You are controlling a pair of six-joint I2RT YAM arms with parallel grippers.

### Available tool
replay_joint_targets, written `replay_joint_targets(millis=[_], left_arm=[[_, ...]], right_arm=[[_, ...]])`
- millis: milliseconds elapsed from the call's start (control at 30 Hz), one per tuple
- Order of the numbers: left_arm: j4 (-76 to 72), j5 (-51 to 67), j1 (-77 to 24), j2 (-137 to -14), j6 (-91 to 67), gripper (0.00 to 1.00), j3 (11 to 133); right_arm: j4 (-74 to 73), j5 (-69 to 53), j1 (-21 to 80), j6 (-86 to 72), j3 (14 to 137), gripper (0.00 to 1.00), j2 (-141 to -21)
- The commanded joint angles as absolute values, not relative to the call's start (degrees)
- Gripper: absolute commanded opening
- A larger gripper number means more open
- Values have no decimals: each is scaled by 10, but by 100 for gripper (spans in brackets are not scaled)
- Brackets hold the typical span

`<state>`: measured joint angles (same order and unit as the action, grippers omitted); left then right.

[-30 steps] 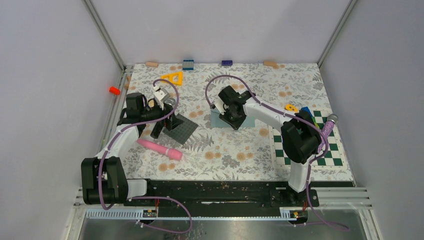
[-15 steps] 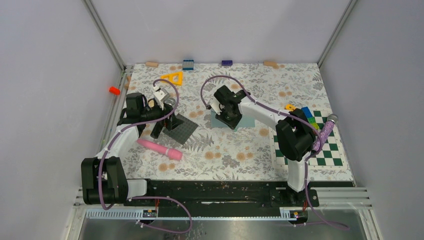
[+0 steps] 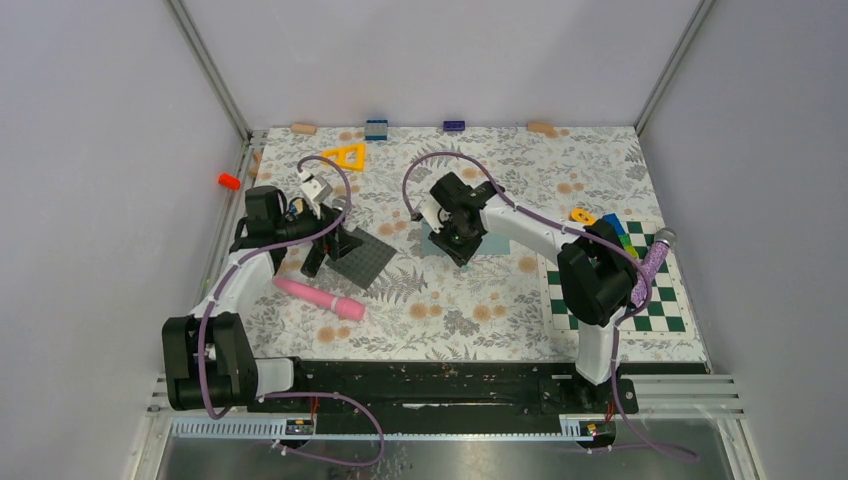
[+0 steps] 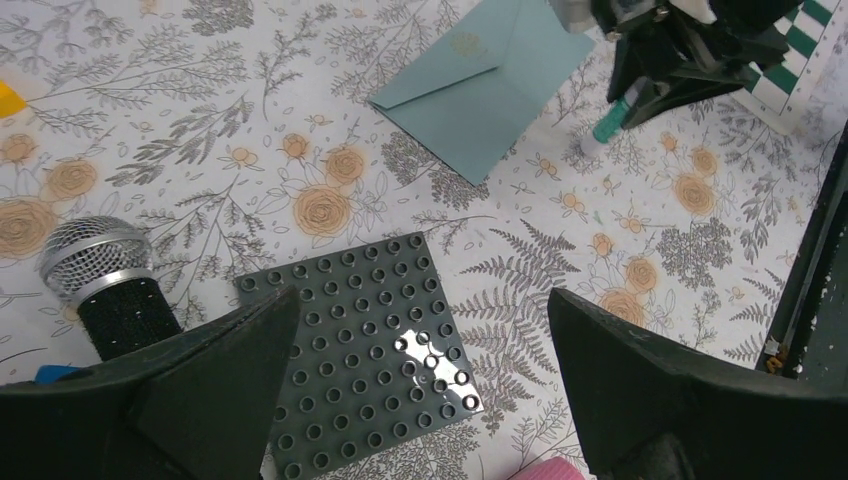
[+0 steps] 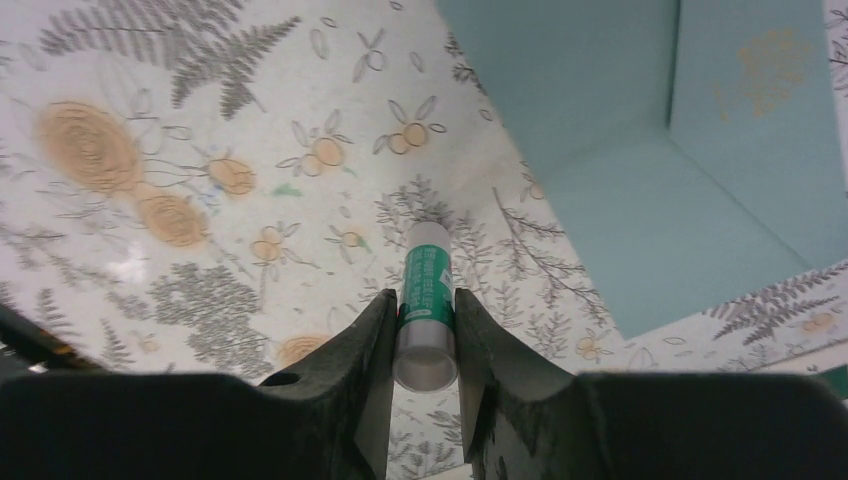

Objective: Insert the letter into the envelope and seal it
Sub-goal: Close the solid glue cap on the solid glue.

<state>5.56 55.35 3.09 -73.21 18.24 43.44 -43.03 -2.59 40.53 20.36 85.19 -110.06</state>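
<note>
While the right gripper (image 5: 425, 325) clamps a green-and-white glue stick (image 5: 425, 290) between both fingers, the envelope (image 5: 650, 150) lies flat near the middle of the floral tablecloth (image 5: 150, 200). In the top view it is partly hidden beneath that gripper. The stick points down toward the cloth, its capped end just beside one edge of the envelope. Contact with the cloth cannot be confirmed. The envelope lies seamed side up, with a small gold emblem on one panel. Whether the flap is stuck down cannot be determined.

The left gripper (image 4: 422, 300) is released: its fingers stand wide apart and hold nothing. It hangs over a dark grey studded plate (image 4: 365, 350), which lies on the left part of the cloth, apart from the envelope. A microphone (image 4: 95, 262) with a silver mesh head lies just beside the plate. A pink cylinder (image 3: 318, 297) lies on the near side of the plate. A green-and-white checkered mat (image 3: 665, 310) covers the right side of the cloth.
</note>
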Motion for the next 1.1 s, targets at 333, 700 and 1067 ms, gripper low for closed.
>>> replay_joint_targets(millis=[333,700,1067], left_arm=[[-42,733,74,-684,157,99,414],[245,802,-63,-745,394,99,514],[784,803,-88,-904,920,99,668]], right_arm=[[-375,-462,414,-33,1069,0,-1161],[-278,-518,408,-92,984,0,-1102],[-230,-557,382,-149,971,0,-1090]])
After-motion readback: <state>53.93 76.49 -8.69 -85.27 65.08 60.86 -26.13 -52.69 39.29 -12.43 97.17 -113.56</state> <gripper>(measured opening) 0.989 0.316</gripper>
